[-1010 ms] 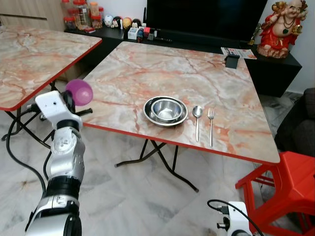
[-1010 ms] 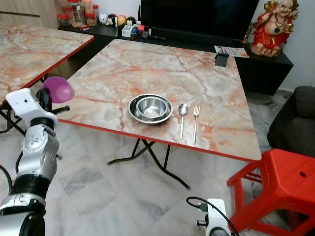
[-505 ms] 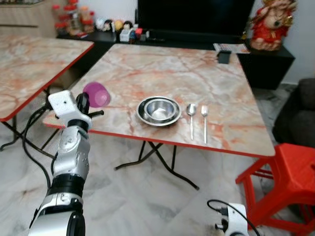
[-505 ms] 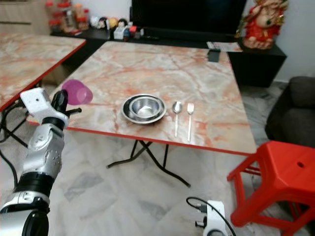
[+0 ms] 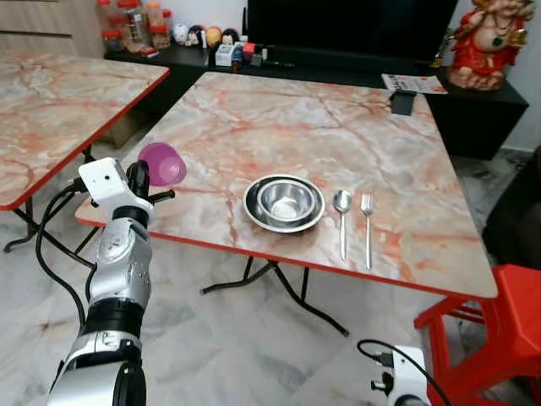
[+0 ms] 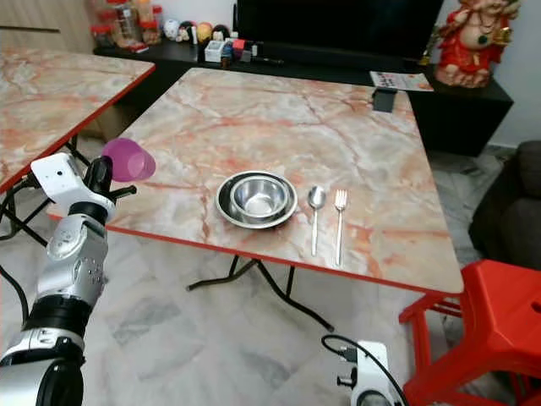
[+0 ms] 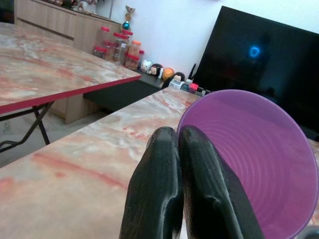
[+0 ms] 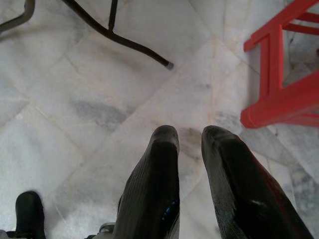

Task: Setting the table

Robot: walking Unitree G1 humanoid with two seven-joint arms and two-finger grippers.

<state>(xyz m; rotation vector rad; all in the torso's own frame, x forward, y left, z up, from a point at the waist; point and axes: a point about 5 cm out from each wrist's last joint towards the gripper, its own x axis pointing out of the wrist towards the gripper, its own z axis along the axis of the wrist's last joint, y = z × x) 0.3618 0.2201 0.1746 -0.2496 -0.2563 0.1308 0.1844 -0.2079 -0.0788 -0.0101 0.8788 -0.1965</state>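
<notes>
Left gripper (image 7: 177, 149) pinches rim of purple plastic cup (image 5: 162, 163) above red-edged marble table (image 5: 254, 118) corner; right gripper (image 8: 192, 144) narrow, empty.

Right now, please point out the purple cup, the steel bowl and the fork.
purple cup (image 5: 163, 163), left eye view, on its outer wall.
steel bowl (image 5: 286, 200), left eye view, on its inner bottom.
fork (image 5: 368, 229), left eye view, on the middle of its handle.

Glossy marble-look table (image 5: 254, 127), shiny steel bowl (image 5: 285, 201)
</notes>
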